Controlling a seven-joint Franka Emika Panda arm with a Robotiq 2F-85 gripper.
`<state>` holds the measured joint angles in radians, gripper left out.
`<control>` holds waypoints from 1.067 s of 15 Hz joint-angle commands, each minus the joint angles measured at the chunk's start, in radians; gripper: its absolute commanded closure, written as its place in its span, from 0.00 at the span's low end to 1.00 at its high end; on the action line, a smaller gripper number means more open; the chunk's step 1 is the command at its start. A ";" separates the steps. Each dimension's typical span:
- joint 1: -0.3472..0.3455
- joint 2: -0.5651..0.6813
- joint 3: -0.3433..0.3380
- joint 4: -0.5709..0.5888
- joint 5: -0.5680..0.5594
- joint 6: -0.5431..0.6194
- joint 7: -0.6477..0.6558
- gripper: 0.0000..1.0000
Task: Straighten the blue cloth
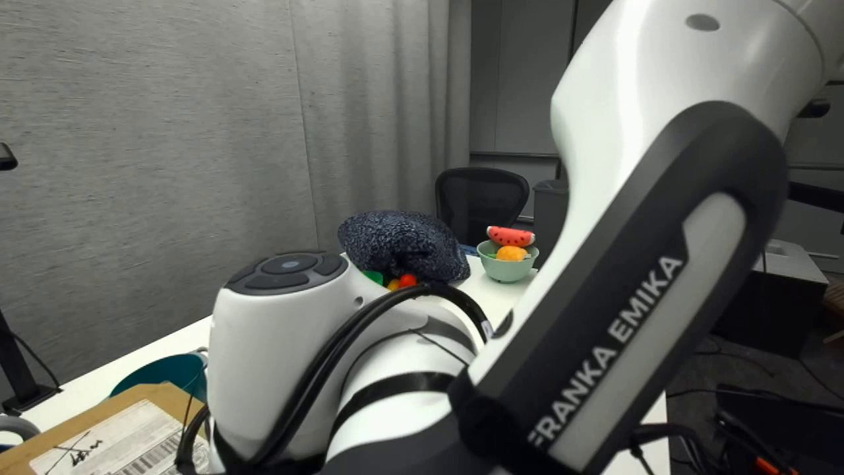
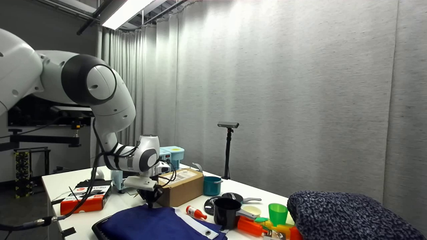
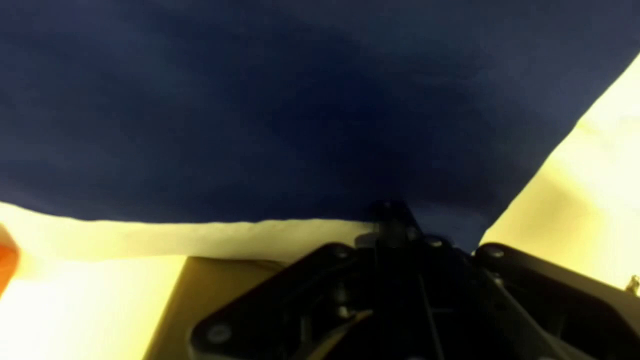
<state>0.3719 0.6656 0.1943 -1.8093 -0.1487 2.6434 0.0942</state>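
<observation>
Jaws: pressed together, pinching the blue cloth at its edge, near a corner
Gripper: black, pointing down at the fabric in an exterior view
Blue cloth: below the gripper, over a dark curved rim on the white table; fills the upper part of the wrist view
White strip: along one edge, metal eyelet near its end
Cardboard box: just beyond the gripper, teal pot beside it
Red bottle: lying near the strip, black pot close by
Fuzzy mound: dark, well apart, green cup at its side
Pale green bowl: watermelon slice above its rim
</observation>
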 commanded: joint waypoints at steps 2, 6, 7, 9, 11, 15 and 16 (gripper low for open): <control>0.010 -0.168 -0.026 -0.121 -0.020 -0.034 0.003 1.00; 0.007 -0.299 -0.038 -0.211 -0.051 -0.022 0.028 1.00; -0.010 -0.327 -0.036 -0.240 -0.036 -0.036 0.032 1.00; -0.041 -0.381 -0.041 -0.299 -0.008 -0.064 0.045 1.00; -0.081 -0.431 -0.054 -0.371 0.013 -0.088 0.048 1.00; -0.194 -0.508 -0.056 -0.500 0.097 -0.056 -0.045 1.00; -0.221 -0.527 -0.052 -0.528 0.135 -0.047 -0.081 1.00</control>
<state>0.2203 0.2292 0.1307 -2.2290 -0.1126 2.5724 0.1085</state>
